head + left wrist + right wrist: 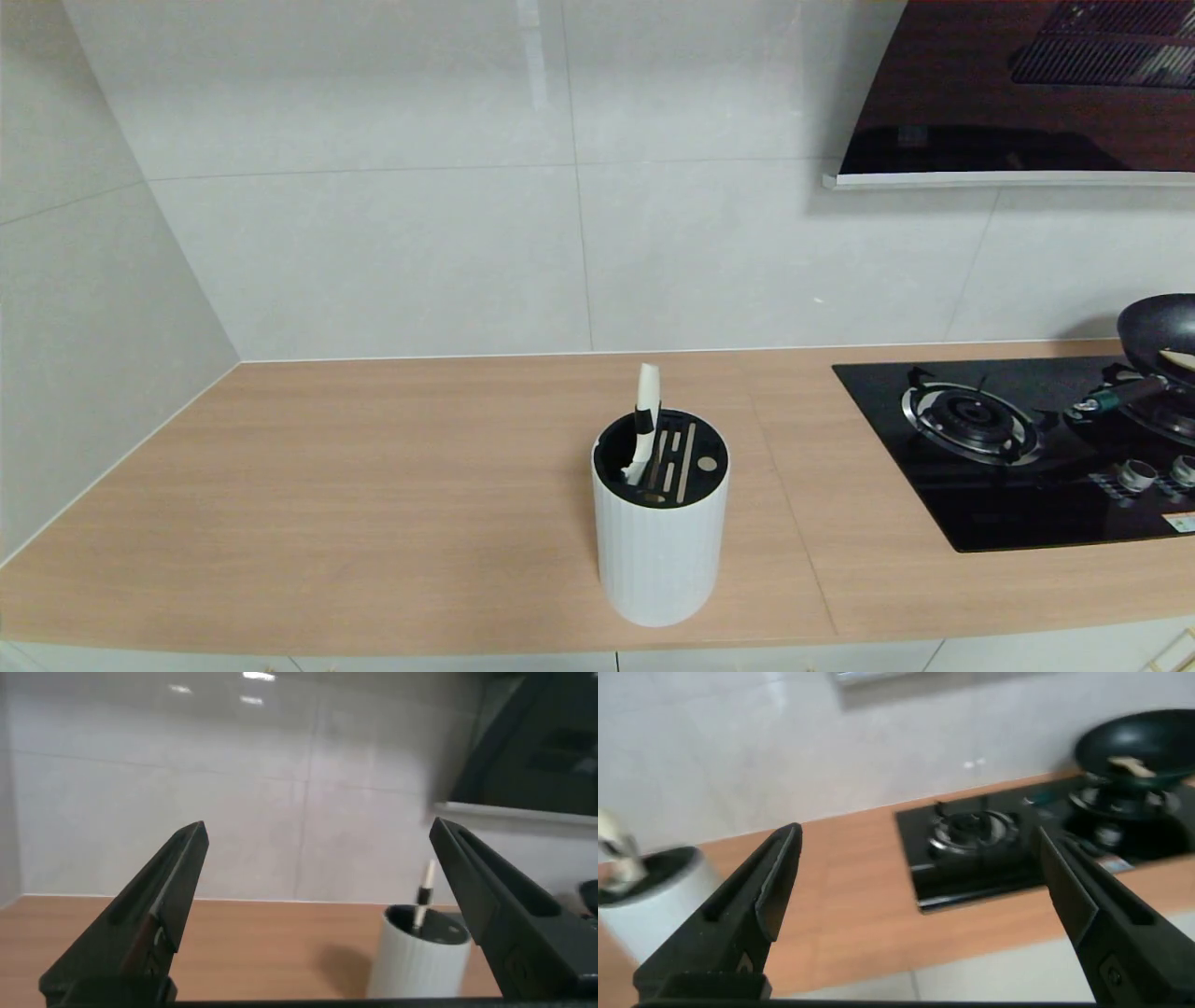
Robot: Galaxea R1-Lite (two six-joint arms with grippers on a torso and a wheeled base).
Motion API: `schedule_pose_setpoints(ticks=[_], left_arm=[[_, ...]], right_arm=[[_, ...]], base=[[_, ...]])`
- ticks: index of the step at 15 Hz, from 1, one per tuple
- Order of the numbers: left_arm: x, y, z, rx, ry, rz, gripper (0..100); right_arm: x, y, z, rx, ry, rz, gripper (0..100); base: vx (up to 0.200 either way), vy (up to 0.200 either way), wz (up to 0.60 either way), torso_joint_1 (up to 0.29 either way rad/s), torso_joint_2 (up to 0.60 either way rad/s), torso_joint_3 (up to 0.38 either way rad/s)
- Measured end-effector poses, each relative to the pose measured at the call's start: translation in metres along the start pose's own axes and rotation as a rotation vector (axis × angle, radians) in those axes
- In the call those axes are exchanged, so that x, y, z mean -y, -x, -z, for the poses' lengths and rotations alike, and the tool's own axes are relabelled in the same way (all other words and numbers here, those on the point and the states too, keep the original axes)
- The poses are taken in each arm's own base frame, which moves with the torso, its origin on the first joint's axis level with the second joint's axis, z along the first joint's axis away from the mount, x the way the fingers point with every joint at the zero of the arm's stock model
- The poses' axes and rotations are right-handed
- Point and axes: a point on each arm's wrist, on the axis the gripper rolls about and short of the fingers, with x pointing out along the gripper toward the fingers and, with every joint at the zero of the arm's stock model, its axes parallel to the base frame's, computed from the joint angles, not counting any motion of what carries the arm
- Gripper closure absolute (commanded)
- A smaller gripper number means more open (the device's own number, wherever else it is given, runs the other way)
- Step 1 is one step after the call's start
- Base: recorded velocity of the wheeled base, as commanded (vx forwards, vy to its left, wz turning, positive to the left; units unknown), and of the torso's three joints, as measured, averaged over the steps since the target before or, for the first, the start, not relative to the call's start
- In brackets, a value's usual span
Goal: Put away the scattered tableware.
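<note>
We count one holder, one utensil inside, one pan far right, wrist views add left gripper, right gripper, both released.

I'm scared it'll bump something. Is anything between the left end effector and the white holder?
Nothing visible. The left end effector is open, and only bare counter lies between it and the white holder.
</note>
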Motion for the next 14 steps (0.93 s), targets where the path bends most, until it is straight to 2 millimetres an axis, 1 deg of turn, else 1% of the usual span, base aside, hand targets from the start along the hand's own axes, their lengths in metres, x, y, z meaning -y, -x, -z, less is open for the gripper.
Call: schedule_pose_setpoints(ticks=[1, 2, 3, 4, 6, 9, 12, 14], left_arm=[[-0.002, 0.002, 0.01, -0.05, -0.025, -0.002, 0], [-0.002, 0.003, 0.015, -0.072, -0.048, -0.001, 0], [-0.004, 0.005, 0.025, -0.156, -0.11, -0.008, 0], [-0.006, 0.008, 0.036, -0.254, -0.169, -0.022, 0], [-0.01, 0.015, 0.054, -0.443, -0.201, -0.08, 0], [-0.01, 0.015, 0.055, -0.452, -0.141, -0.119, 0], [-0.01, 0.015, 0.055, -0.45, -0.136, -0.121, 0], [-0.01, 0.015, 0.055, -0.449, -0.136, -0.121, 0]], right_arm=[[0.001, -0.002, 0.011, 0.005, 0.012, 0.026, 0], [0.002, -0.002, 0.019, -0.005, 0.023, 0.038, 0], [0.002, -0.003, 0.025, -0.028, 0.044, 0.03, 0], [0.002, -0.003, 0.028, -0.036, 0.066, 0.011, 0], [0.002, -0.002, 0.033, -0.079, 0.113, -0.034, 0], [0.001, -0.002, 0.034, -0.082, 0.117, -0.043, 0], [0.001, -0.002, 0.035, -0.083, 0.117, -0.055, 0], [0.0, -0.002, 0.035, -0.087, 0.132, -0.125, 0]], base=[[0.0, 0.0, 0.0, 0.0, 0.0, 0.0], [0.0, 0.0, 0.0, 0.0, 0.0, 0.0], [0.0, 0.0, 0.0, 0.0, 0.0, 0.0], [0.0, 0.0, 0.0, 0.0, 0.0, 0.0], [0.0, 0.0, 0.0, 0.0, 0.0, 0.0], [0.0, 0.0, 0.0, 0.0, 0.0, 0.0], [0.0, 0.0, 0.0, 0.0, 0.0, 0.0], [0.0, 0.0, 0.0, 0.0, 0.0, 0.0]])
